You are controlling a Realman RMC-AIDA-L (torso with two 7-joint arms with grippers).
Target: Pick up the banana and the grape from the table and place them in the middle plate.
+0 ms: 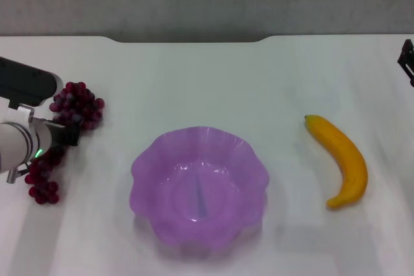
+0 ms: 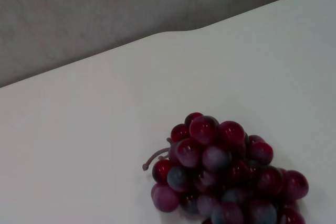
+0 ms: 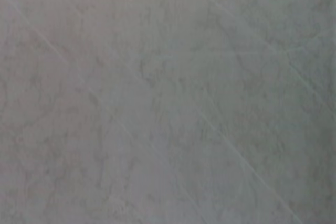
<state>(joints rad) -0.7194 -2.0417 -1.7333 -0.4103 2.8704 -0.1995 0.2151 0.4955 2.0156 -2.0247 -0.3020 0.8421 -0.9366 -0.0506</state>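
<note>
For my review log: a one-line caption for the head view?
Left tool over the grapes at the table's left; empty purple plate in the middle, banana at right, right tool parked at the far-right edge.

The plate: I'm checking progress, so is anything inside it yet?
No fruit shows in the plate. The banana lies on the table to its right, the grape to its left, with the middle of the bunch covered by the left hand.

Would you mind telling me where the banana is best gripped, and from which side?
Probably from above, across the thick middle of the banana: it lies flat on the table, curved, tapering at both ends, with open space on both long sides for the gripper.
</note>
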